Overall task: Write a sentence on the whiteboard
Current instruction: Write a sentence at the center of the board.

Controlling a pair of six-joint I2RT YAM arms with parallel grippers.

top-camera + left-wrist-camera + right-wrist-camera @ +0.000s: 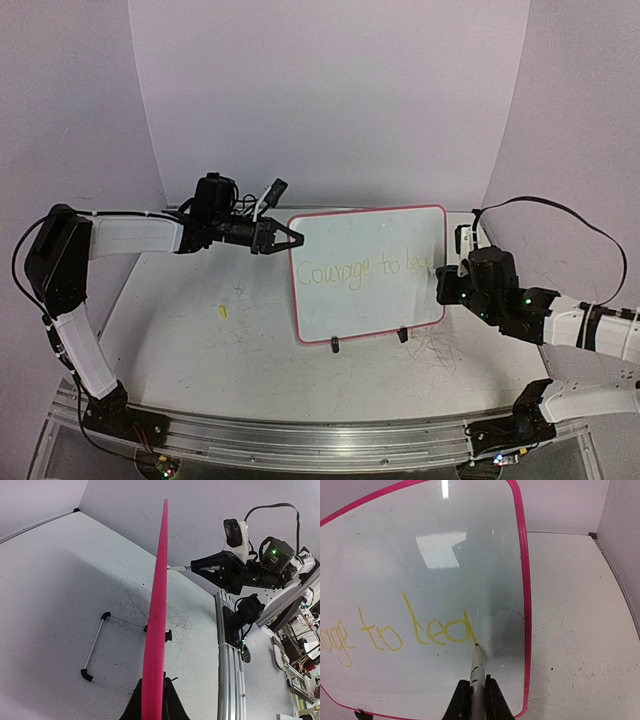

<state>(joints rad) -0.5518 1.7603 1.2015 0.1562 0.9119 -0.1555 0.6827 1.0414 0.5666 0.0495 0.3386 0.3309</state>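
Board: we find the small, glossy, rectangular whiteboard [385,225] with a thin pink-red rim propped near upright on two small black clip feet [335,346]. It stands towards the far middle of the scuffed white table [200,345], between the two arms.
Left gripper: the black left gripper [290,238] is clamped on the upper part of the board's left rim. Its wrist view shows the pink edge pinched between the fingers. We judge this to be a bracing hold, so that the light board does not slide or tip under pen pressure.
Right gripper: the black right gripper [447,287] is closed on a slim white marker [477,666], which lies along the fingers with its tip forward.
Marker tip: touching the board face at the foot of the last letter, near the right rim.
Writing: the pale-yellow handwritten sentence [360,268] so far reads "Courage to lea" across the middle of the board.
Stage: we judge the third word to be all but complete. Whether more words are intended we cannot tell.
Risk: little bare board lies to the right of the tip, so further text would call for a new line below.
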